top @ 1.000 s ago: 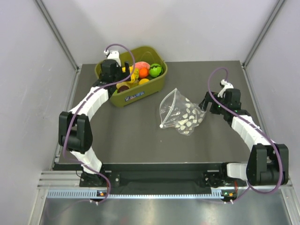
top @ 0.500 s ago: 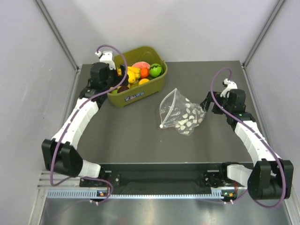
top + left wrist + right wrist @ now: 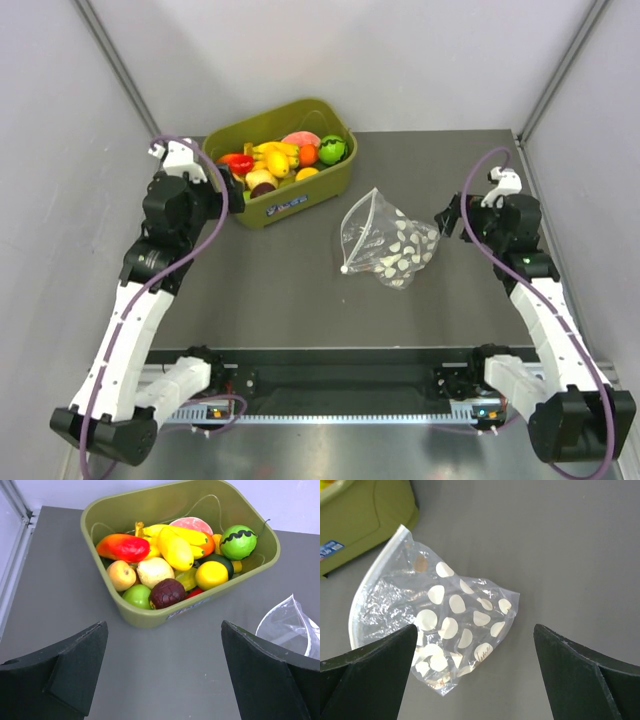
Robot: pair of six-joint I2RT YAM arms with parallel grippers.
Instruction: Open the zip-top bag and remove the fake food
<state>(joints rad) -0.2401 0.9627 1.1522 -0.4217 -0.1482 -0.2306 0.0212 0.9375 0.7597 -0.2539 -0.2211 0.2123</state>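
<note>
The zip-top bag [image 3: 385,242] lies flat on the table right of centre, its mouth gaping toward the left, and I see no food inside it. It fills the middle of the right wrist view [image 3: 437,625]. The fake food sits in the olive tub [image 3: 300,195]: a red piece [image 3: 122,547], a yellow banana bunch [image 3: 175,540], an orange piece [image 3: 210,545] and a round green piece [image 3: 237,541]. My left gripper [image 3: 228,182] is open and empty, just left of the tub [image 3: 165,680]. My right gripper [image 3: 447,215] is open and empty, just right of the bag [image 3: 477,680].
The tub [image 3: 150,620] also holds a pink watermelon slice [image 3: 190,525], a dark purple fruit [image 3: 166,593] and other toy fruits. The tub's corner shows at the top left of the right wrist view [image 3: 365,520]. Grey walls close in the table's sides and back.
My left gripper has drawn back from over the tub to its left and nearer side. My right gripper has backed a little to the right, away from the bag. The bag has not moved.
</note>
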